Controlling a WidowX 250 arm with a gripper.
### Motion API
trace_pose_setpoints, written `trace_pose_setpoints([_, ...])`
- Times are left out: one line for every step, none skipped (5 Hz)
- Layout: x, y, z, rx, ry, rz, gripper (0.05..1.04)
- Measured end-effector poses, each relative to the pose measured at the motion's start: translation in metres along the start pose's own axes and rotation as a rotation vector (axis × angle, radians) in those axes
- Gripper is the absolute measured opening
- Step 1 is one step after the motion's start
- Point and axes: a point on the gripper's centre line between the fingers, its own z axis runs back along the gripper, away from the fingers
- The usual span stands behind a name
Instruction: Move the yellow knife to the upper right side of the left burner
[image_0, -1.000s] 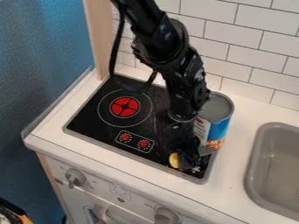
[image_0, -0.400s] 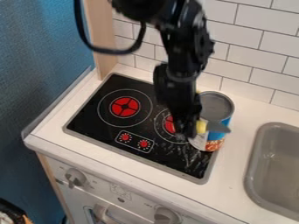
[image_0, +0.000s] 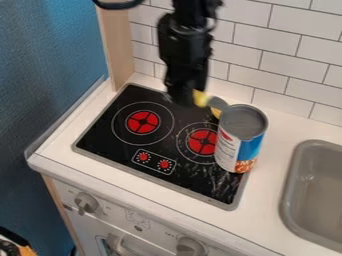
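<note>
Gripper (image_0: 188, 99): at rear of stovetop, hanging down; jaws look closed on yellow knife's handle, tho the tips blur into black.
Yellow knife (image_0: 201, 98): handle at jaws, grey blade sticking out to R, tip end close to/over can rim; exact gap can't tell. Prob. held by handle so blade stays free for a sideways set-down.
Left burner (image_0: 143, 122): L and nearer cam than knife; its upper R side is the goal. Knife's at rear, R of goal, so next = shift L a bit, lower, let go. Risk: blade clipping can, or knife rolling on release.
Yellow item (image_0: 216, 113): small, partly hidden behind can, just below blade in view; what it is, can't tell.
Can (image_0: 244, 122): upright at stovetop's R edge, beside right burner (image_0: 202, 142); clear of goal, prob. fine left there.
Can label (image_0: 228, 151): white, blue + red/orange w/ printing.
Stove dials (image_0: 143, 157): pair, red, ringed by wee marks.
Oven knobs (image_0: 85, 202): on front panel, faint markings nearby.
Sink (image_0: 286, 200): grey, far R, well apart.
</note>
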Motion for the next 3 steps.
trace_pose_setpoints([0.031, -0.01, -0.005, 0.007, -0.029, -0.074, 0.398])
trace_pose_setpoints([0.062, -0.019, -0.022, 0.013, -0.044, -0.116, 0.398])
trace_pose_setpoints([0.077, -0.029, -0.053, 0.049, -0.026, -0.12, 0.398])
